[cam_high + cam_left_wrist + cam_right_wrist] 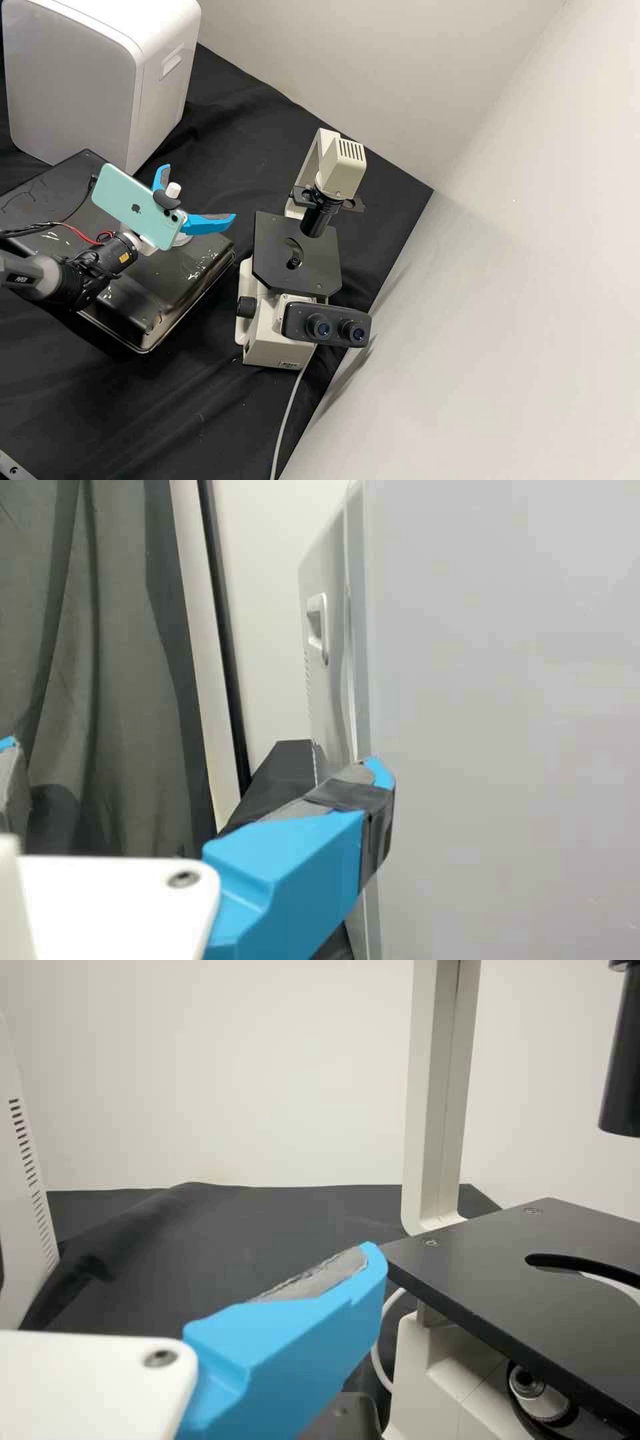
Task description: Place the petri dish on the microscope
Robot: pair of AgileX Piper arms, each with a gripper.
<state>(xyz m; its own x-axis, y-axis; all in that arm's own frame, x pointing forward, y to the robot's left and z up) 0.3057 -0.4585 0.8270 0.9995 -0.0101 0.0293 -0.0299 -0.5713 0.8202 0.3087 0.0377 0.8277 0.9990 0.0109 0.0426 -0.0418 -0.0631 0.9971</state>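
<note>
Bench [167, 413]: draped in black cloth, creased, runs from lower left up to the centre of the frame; its far edge cuts diagonally across the middle. Back wall [373, 60]: plain off-white, top centre. Right half of frame: flat pale grey surface [520, 300], meets the back wall at a slanted corner line; can't tell if wall or partition. Soft shadow band on it along the bench edge. White boxy cabinet [87, 73] in the upper left corner, rounded edges, recessed handle on its side. Light even and diffuse, no hard shadows. Left wrist view: dark grey curtain [90, 660], then a black vertical strip [225, 630], then off-white wall.
</note>
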